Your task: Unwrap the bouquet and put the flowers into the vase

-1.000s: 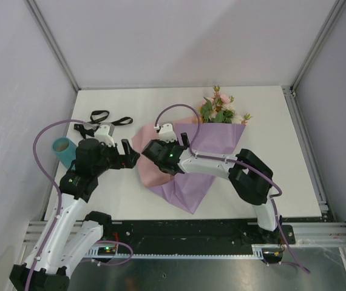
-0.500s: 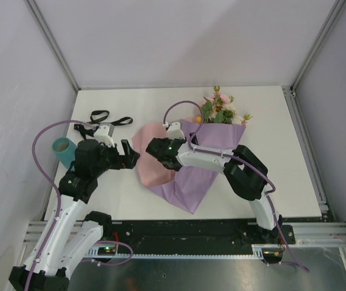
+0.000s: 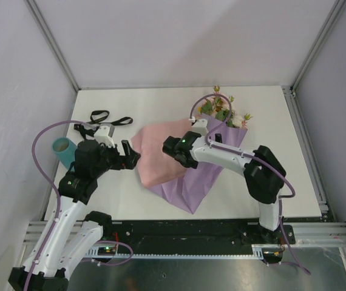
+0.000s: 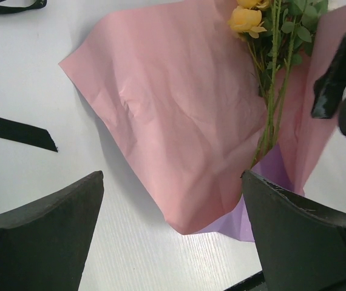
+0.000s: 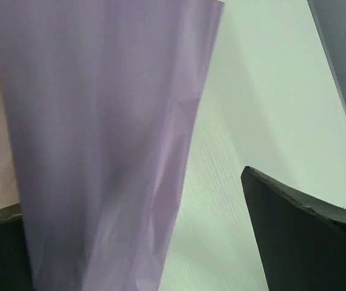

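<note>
White arms [image 3: 223, 156], black joints [image 3: 263, 182], purple cables [image 3: 37, 143]

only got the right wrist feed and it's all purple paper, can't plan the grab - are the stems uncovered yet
Observer: Partly. The left wrist view shows the green stems lying bare on the opened pink paper.
Operator: ok, anything tying it shut
Observer: No. The black ribbon lies loose on the table, off to the left of the paper.
Operator: and where do they go
Observer: The teal vase sits at the table's left edge, apart from the paper.
</note>
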Controlling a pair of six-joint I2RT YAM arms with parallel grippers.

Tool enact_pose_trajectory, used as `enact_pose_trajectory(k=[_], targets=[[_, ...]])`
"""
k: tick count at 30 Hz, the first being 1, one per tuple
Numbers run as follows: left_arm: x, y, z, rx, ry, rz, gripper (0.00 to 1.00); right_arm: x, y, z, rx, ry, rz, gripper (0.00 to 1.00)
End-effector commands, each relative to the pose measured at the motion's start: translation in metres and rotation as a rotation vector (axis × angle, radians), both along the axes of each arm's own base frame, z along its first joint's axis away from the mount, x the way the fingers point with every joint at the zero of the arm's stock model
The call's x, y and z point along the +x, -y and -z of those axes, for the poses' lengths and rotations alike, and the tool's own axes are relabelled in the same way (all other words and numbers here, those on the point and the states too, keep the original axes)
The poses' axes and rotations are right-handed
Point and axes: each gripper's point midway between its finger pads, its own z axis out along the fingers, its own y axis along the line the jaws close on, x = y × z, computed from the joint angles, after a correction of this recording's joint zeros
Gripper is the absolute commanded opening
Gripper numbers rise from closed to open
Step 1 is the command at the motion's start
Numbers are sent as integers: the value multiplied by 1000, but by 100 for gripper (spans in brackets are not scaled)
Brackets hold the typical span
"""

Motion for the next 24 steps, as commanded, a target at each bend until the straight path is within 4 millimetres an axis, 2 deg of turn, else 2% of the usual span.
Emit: enact_pose_trajectory(k=[1,5,11,15,20,24], targets=[[1,5,-17,-27,49,12,100,-29,66,-41,-72,64,148,99],[-1,6,-18,-28,55,18,100,-49,92,-39,-13,42,210,99],[-3,9,-19,-29,57,29,100,-74,123,-10,180,-52,317,99],[-6,24,-16,-84,7,86,99,-84,137,-3,360,-53,371,99],[-13,64,-9,-230,-107,216,90,-87,153,-18,485,23,416,99],[-18,93,2,-259,-147,260,87,-83,155,-53,617,155,387,99]])
